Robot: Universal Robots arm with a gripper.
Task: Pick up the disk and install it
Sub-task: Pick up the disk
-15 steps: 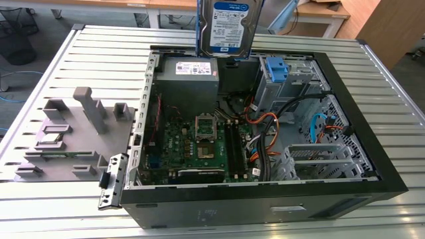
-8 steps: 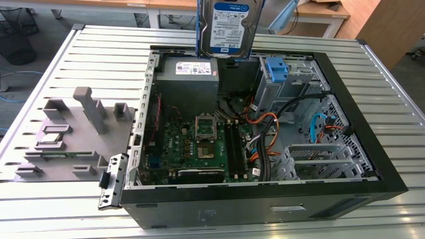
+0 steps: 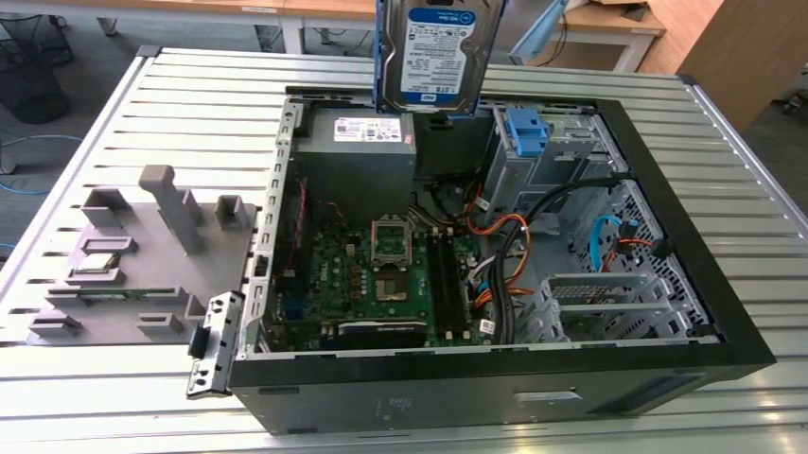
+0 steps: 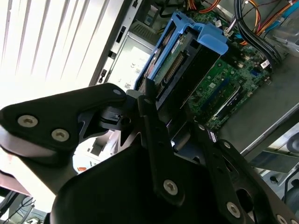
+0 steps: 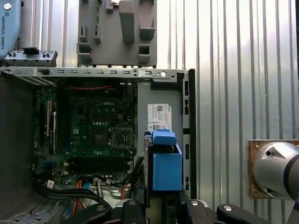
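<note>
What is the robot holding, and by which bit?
The gripper holds the flat silver hard drive in a blue plastic frame by its upper end.

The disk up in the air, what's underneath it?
The disk hangs above the open computer case, over the grey power-supply box. Whatever lies straight below the disk is covered.
</note>
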